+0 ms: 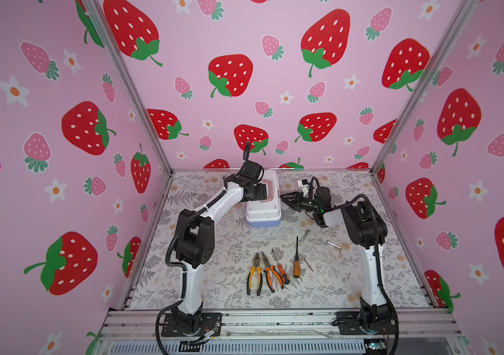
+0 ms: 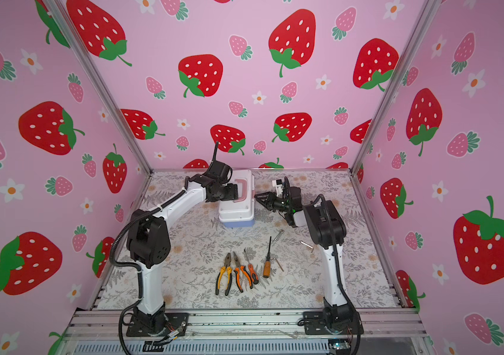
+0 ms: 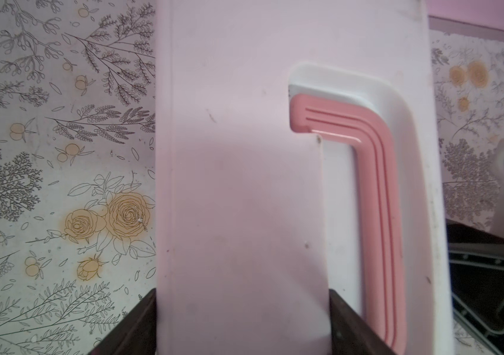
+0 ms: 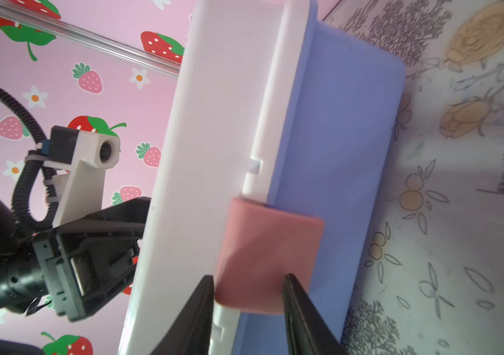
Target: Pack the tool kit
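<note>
- Your left gripper (image 3: 242,292): jaws wide and clamped over the lid (image 3: 244,153) from above. One finger is on the lid's outer edge, the other in the recess beside the pink handle (image 3: 380,190).
- Your right gripper (image 4: 249,276): jaws part-way apart, turned on its side. The tips sit on either side of the pink latch (image 4: 263,246). I can't tell if they pinch it or just flank it.
- The latch lies across the seam between the white lid and the blue base (image 4: 337,153), with the lid down on the base.
- The box (image 1: 263,212) sits flat at 12 o'clock on the table (image 1: 214,285). Your left arm comes in from its 9 o'clock, and your right gripper is at its 3 o'clock side.
- The tools lie on the table at 6 o'clock of the box, well apart from it, in a row with handles towards 6 o'clock.
- The yellow-handled pliers (image 1: 254,273) are at the row's 9 o'clock end.
- Next come the orange-handled pliers (image 1: 270,273), then the small screwdriver (image 1: 284,273) just beside them.
- The big screwdriver (image 1: 296,267) is at the 3 o'clock end, shaft pointing to 12.
- One hex key (image 1: 308,265) lies just beside the big screwdriver, at its 3 o'clock.
- Another hex key (image 1: 305,235) lies at 4 o'clock of the box, near your right arm.
- A third hex key (image 1: 334,245) is further out towards 3 o'clock, close to the right arm's upright link.
</note>
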Available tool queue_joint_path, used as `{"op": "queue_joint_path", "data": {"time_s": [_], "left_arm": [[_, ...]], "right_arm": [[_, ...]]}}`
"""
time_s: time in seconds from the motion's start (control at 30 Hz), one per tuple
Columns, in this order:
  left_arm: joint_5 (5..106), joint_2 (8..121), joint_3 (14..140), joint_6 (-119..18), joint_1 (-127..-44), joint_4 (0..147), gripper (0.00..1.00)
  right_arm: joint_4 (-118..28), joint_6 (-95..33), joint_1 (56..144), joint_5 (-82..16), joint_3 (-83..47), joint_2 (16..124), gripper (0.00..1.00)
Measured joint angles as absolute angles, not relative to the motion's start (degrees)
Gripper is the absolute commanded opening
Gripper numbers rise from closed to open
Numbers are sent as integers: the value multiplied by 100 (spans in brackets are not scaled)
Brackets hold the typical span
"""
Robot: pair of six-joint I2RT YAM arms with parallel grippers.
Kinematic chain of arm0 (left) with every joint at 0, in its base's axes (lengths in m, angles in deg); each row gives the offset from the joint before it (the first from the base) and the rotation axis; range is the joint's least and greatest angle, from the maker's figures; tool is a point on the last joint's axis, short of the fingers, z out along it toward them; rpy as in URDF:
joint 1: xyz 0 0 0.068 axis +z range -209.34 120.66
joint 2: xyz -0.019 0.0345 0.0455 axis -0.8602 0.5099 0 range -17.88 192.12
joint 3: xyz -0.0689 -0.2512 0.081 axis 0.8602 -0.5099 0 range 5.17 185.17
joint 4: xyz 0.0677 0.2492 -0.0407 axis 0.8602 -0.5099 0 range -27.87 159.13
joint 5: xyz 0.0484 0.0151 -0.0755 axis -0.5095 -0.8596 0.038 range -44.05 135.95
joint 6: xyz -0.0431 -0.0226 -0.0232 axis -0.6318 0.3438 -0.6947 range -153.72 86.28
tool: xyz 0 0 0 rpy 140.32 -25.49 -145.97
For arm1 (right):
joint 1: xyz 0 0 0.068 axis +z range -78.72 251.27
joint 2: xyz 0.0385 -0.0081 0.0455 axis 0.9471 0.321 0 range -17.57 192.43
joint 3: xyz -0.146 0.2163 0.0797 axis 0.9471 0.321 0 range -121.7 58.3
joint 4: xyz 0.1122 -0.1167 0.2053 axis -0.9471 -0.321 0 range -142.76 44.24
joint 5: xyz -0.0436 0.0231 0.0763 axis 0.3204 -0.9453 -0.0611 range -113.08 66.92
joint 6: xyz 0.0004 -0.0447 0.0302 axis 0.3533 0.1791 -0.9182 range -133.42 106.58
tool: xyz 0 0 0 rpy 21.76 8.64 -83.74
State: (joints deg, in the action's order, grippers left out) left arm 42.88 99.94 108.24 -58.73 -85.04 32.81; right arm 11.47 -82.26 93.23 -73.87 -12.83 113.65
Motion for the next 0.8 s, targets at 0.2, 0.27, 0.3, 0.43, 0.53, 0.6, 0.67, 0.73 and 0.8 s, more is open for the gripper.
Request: {"op": "queue_joint_path", "data": {"time_s": [0.2, 0.27, 0.3, 0.43, 0.53, 0.6, 0.67, 0.73, 0.8], "left_arm": [[4216, 9994, 10824, -5784, -8563, 3249, 68], [4229, 9994, 10824, -5781, -8560, 3249, 68], [4234, 9994, 10824, -5781, -8560, 3249, 68], [4269, 9994, 10824, -5784, -8547, 3249, 67], [4323, 9994, 10824, -5784, -8521, 3244, 67], [4349, 9994, 10824, -5786, -8510, 3242, 67], [4360, 9994, 10824, -5788, -8506, 3242, 67], [4363, 9994, 10824, -5790, -8506, 3242, 67], [4369, 9994, 10824, -5792, -8504, 3242, 67]], "right_arm": [[594, -7740, 9330, -7254, -1416, 11161, 69], [513, -7725, 9330, -7247, -1418, 11161, 69], [511, -7747, 9330, -7249, -1418, 11168, 69], [701, -7972, 9330, -7299, -1418, 11229, 69], [1027, -8267, 9330, -7378, -1418, 11399, 68], [1232, -8470, 9330, -7433, -1418, 11544, 67], [1365, -8641, 9330, -7468, -1421, 11668, 67], [1492, -8785, 9330, -7487, -1421, 11747, 67], [1665, -8958, 9332, -7514, -1423, 11808, 63]]}}
